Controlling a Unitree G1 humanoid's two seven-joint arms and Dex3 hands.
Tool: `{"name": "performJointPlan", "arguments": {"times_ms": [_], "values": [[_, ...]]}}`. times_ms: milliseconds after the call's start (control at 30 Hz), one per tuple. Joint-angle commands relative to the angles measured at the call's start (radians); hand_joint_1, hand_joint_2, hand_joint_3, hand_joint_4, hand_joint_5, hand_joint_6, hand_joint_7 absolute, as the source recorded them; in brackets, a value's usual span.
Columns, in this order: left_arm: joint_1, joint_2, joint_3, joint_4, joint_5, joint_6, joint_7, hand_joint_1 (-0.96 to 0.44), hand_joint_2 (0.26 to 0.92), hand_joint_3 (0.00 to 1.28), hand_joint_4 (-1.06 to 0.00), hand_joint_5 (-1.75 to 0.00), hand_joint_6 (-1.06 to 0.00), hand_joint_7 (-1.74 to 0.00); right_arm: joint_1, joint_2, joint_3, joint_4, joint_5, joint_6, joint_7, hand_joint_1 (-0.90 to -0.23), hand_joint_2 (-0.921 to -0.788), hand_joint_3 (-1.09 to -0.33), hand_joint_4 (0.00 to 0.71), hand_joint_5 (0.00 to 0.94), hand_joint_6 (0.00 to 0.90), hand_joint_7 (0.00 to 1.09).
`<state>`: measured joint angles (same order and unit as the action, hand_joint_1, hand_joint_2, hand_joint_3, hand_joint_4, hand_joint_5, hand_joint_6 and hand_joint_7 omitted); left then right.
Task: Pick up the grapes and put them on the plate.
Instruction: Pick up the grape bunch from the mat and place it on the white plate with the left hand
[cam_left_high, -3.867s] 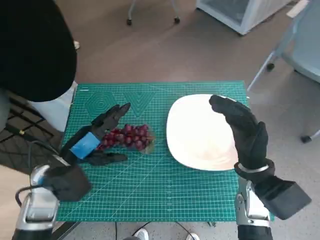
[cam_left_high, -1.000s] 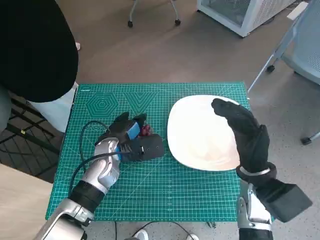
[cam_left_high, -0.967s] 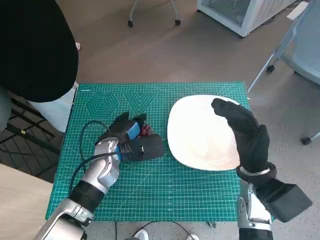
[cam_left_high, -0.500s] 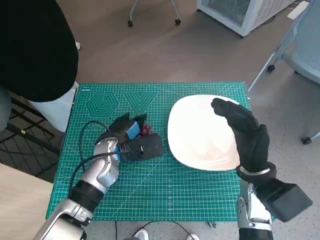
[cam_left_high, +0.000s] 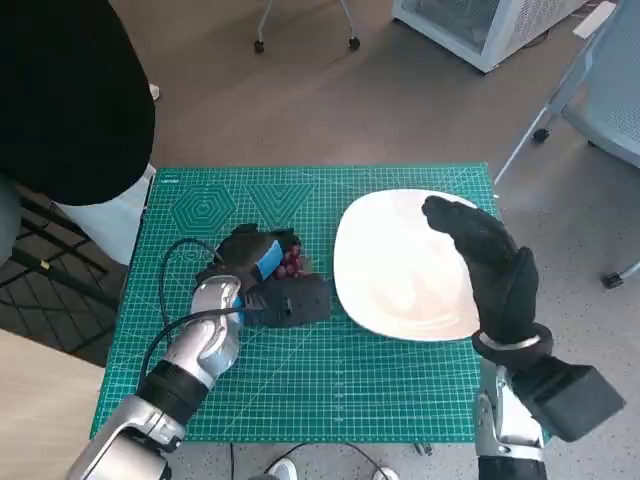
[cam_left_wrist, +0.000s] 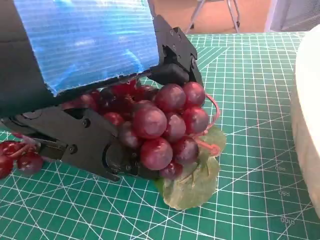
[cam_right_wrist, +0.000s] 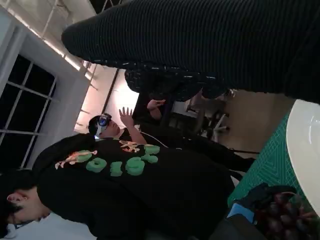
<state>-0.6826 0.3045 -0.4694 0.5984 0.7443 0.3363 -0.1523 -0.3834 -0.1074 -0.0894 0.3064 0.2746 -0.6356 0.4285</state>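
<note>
Grapes: the grapes are lying on the green mat, left of the plate and just beside its rim; the dark red bunch is sitting under the left hand, with a green leaf spreading flat on the mat at the end nearest the plate. A few loose berries are showing at the far end of the bunch in the left wrist view.
Left hand: the left hand is lying over the grapes, blue tape facing up; its black fingers are wrapping round the bunch from both sides and gripping it. The bunch is touching the mat or sitting barely above it; which cannot be told.
Right hand: the right hand is hovering over the right part of the plate, fingers held apart and holding nothing.
Plate: the white plate is sitting on the right half of the mat, nothing lying on its visible surface.
Table: the mat is covering the table top; a black cable is looping over it beside the left forearm.
Surroundings: a person in a black top with green lettering is sitting near, seen in the right wrist view; in the head view a dark shape is filling the upper left corner. Chair legs are standing on the floor beyond the table.
</note>
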Motion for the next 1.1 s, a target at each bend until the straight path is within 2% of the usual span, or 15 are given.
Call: {"name": "performJointPlan", "arguments": {"times_ms": [33,300,433,567,1100], "values": [[0.011,0.000,-0.007,0.043,-0.011,-0.008,-0.011,0.01,0.921,0.19,-0.50,-1.54,-0.58,-1.03,0.001,-0.004,-0.005,0.013,0.003,0.015,0.001,-0.666,-0.921,-0.762,0.321,0.001,-0.001,0.45],[-0.003,-0.006,-0.002,0.073,-0.023,-0.017,-0.009,0.01,0.921,0.20,-0.50,-1.53,-0.57,-1.05,-0.003,-0.006,-0.006,0.014,0.000,0.015,0.000,-0.665,-0.921,-0.763,0.321,0.001,-0.001,0.45],[-0.004,-0.006,0.003,0.078,-0.032,-0.027,-0.005,0.00,0.921,0.20,-0.50,-1.41,-0.52,-1.24,-0.006,-0.007,-0.006,0.017,0.000,0.014,0.000,-0.665,-0.921,-0.763,0.321,0.001,-0.001,0.45],[-0.007,-0.005,0.004,0.091,-0.036,-0.039,0.003,0.00,0.921,0.21,-0.49,-1.37,-0.50,-1.31,-0.009,-0.008,-0.007,0.021,-0.001,0.011,0.000,-0.665,-0.921,-0.763,0.321,0.001,-0.001,0.45],[-0.034,-0.008,0.000,0.134,-0.046,-0.039,0.009,0.00,0.921,0.21,-0.49,-1.36,-0.49,-1.33,-0.018,-0.006,-0.008,0.030,0.002,0.007,0.005,-0.663,-0.921,-0.764,0.321,0.000,-0.001,0.45]]}}
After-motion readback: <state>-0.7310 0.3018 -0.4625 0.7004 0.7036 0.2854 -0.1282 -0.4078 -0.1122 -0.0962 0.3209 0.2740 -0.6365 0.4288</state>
